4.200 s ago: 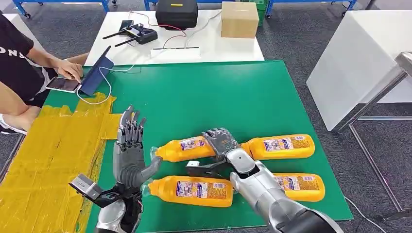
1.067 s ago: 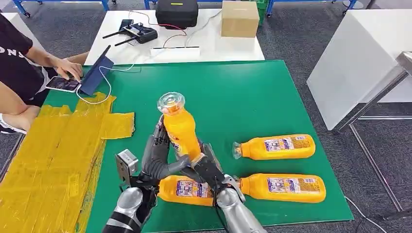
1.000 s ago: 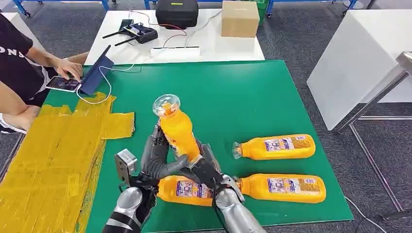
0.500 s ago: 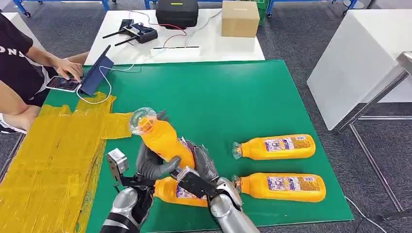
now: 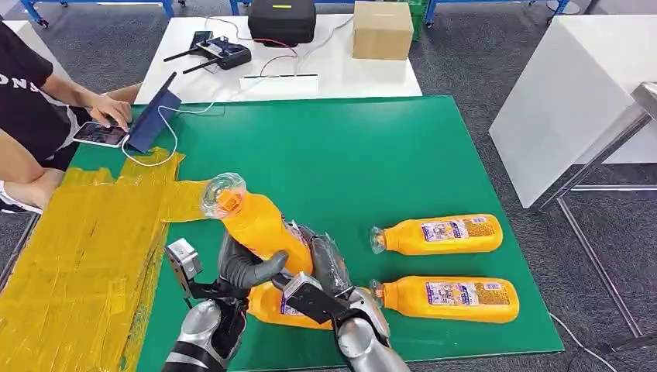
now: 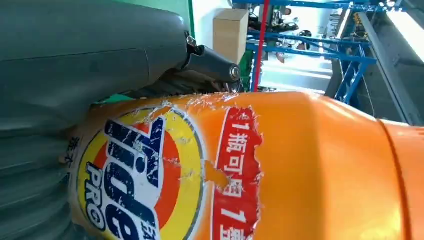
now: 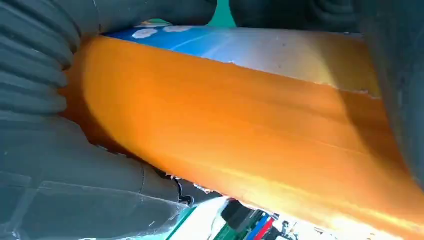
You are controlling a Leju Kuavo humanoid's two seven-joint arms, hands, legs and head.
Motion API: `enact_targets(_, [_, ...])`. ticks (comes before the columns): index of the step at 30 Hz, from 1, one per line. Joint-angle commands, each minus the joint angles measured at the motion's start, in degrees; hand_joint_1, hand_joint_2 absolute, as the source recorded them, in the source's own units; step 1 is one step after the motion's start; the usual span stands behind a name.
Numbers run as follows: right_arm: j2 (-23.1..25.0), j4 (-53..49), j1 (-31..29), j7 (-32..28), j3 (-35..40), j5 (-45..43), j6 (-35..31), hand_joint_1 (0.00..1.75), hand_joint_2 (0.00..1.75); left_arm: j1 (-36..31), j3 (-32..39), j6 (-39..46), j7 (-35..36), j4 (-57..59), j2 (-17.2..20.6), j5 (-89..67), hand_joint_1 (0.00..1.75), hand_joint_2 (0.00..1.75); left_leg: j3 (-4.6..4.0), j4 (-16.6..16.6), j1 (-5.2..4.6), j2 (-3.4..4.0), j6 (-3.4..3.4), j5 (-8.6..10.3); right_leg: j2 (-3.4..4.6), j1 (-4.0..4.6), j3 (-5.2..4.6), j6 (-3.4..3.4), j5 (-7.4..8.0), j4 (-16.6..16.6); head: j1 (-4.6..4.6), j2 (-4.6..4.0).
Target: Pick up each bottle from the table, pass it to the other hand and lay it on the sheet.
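Orange bottle; base behind fingers

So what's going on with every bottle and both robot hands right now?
Lifted bottle: off the table, tilted, cap toward the yellow sheet, both hands on it.
Left hand: holding the lifted bottle.
Right hand: also holding the lifted bottle.
Bottle under the hands: lying on the green mat, partly hidden.
Far right bottle: lying flat on the mat.
Near right bottle: lying flat on the mat.

white far table | on it: black zipped case, brown cardboard box, black antenna remote controller | left of it: seated person
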Motion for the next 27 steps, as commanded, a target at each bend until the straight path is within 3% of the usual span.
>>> enact_targets(1, [-2.12, -2.1, -0.74, -1.17, 3.88, 0.15, 0.08, 1.75, 1.75, -1.45, 3.18, 0.46, 1.08, 2.88, 0.47, 0.22, 1.75, 1.75, 0.19, -0.02, 0.07, 0.1, -0.13, -0.09, 0.04, 0.07, 0.18, -0.07, -0.05, -0.05, -0.02, 0.0])
enact_targets(15, [-2.09, -4.16, -0.2, -1.04, -0.28, -0.66, -0.61, 1.75, 1.75, -0.91, 4.2, 1.05, 1.12, -3.46, 1.04, 1.2, 1.75, 1.75, 0.12, 0.01, 0.09, 0.07, -0.13, -0.07, 0.01, 0.09, 0.13, -0.07, -0.04, -0.02, 0.0, -0.02])
enact_targets(16, [-2.09, -4.85, 0.07, -1.07, -0.67, -0.83, -0.69, 1.64, 1.75, -0.94, 4.3, 1.39, 1.16, -4.23, 1.17, 0.98, 1.75, 1.75, 0.13, 0.01, 0.09, 0.07, -0.13, -0.08, 0.01, 0.09, 0.14, -0.07, -0.04, -0.02, -0.02, -0.02])
enact_targets(17, [-1.88, -5.79, 0.49, -1.06, -1.44, -1.7, -0.67, 0.51, 1.75, -0.94, 4.4, 2.45, 1.21, -5.21, 1.35, 0.03, 1.75, 1.75, 0.13, 0.01, 0.08, 0.06, -0.13, -0.07, 0.01, 0.08, 0.13, -0.07, -0.04, -0.02, 0.0, -0.02])
enact_targets(18, [-1.84, -6.99, 0.97, -1.16, -1.92, -2.39, -0.52, 0.0, 1.75, -0.93, 4.3, 4.81, 0.9, -6.4, 1.53, -2.45, 1.75, 1.75, 0.11, 0.02, 0.08, 0.06, -0.13, -0.07, 0.01, 0.08, 0.11, -0.07, -0.04, -0.02, 0.0, -0.02])
enact_targets(21, [-2.1, -12.14, 2.9, -0.76, -2.77, -5.39, 2.02, 0.0, 1.75, -1.15, 4.35, 10.42, 0.74, -10.67, 1.88, -8.7, 1.75, 1.75, 0.02, 0.03, 0.05, -0.02, -0.08, -0.03, -0.05, 0.05, 0.04, -0.04, -0.03, 0.0, 0.0, -0.02])
enact_targets(24, [-2.65, -17.86, 4.59, 0.14, -1.66, -7.45, 3.94, 0.0, 1.75, -2.39, 4.76, 25.56, 1.11, -13.2, 2.38, -24.45, 1.75, 1.75, 0.02, 0.07, 0.09, 0.02, -0.11, -0.07, -0.04, 0.09, 0.03, -0.06, -0.06, 0.03, -0.04, -0.02])
enact_targets(27, [-3.21, -20.55, 5.04, 0.55, -0.37, -8.3, 3.78, 0.0, 1.75, -4.49, 5.92, 33.27, 3.46, -11.07, 2.98, -32.67, 1.75, 1.75, -0.04, 0.04, 0.04, -0.14, -0.07, 0.0, -0.16, 0.04, -0.02, -0.03, -0.03, 0.02, 0.0, -0.02])
